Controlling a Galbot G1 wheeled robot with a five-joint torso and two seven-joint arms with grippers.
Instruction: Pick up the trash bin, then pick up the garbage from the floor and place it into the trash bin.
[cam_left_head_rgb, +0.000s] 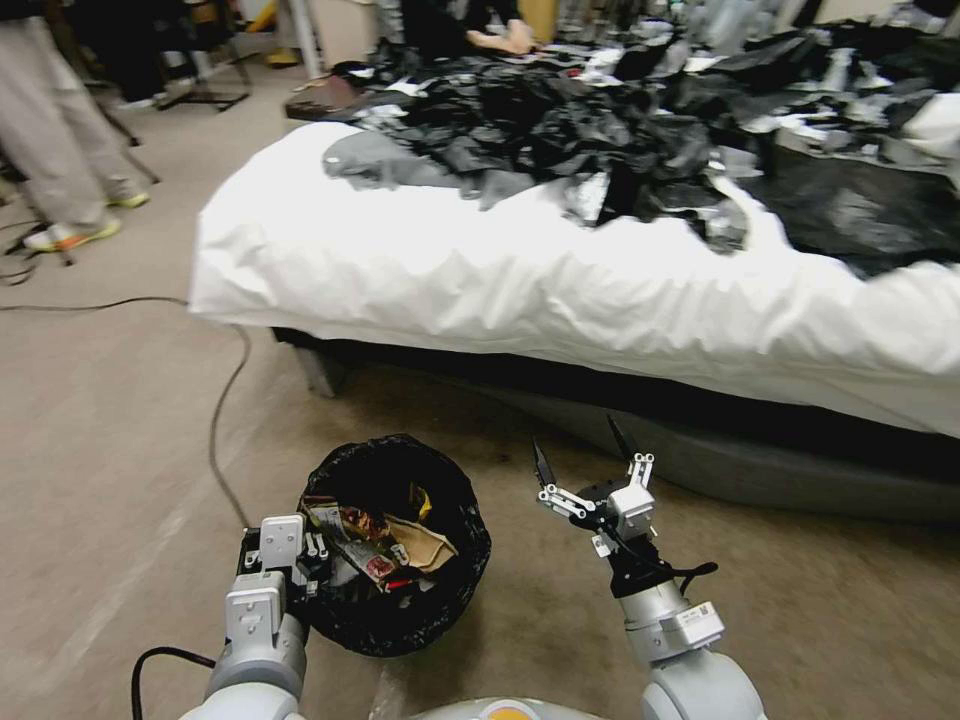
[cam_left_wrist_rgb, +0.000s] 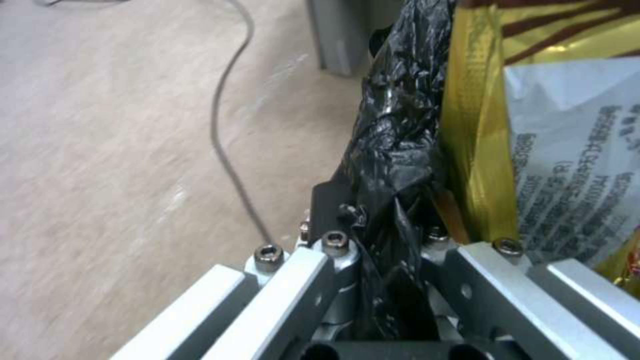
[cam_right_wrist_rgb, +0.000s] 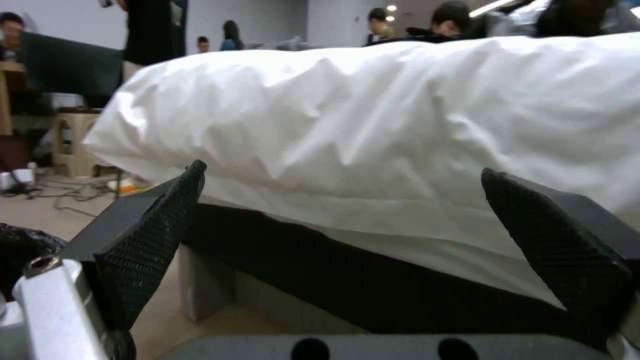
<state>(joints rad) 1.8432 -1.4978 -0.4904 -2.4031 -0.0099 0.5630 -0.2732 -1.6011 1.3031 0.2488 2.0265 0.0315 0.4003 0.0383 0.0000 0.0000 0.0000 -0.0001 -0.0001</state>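
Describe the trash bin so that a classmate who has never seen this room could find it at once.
Find the big bed with the white cover. Held up off the floor in front of it, the left gripper is clamped on the rim of the trash bin. It is round, lined with a glossy black bag and holds snack wrappers.

Beige carpet floor (cam_left_head_rgb: 100, 420); bed with white duvet (cam_left_head_rgb: 520, 270); grey cable (cam_left_head_rgb: 225, 390) trailing across floor.

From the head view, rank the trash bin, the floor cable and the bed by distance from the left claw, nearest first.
1. Trash bin: left claw is shut on its bag-lined rim, beside the wrappers.
2. Floor cable: on the floor ahead, to the left.
3. Bed: farthest, ahead and to the right.
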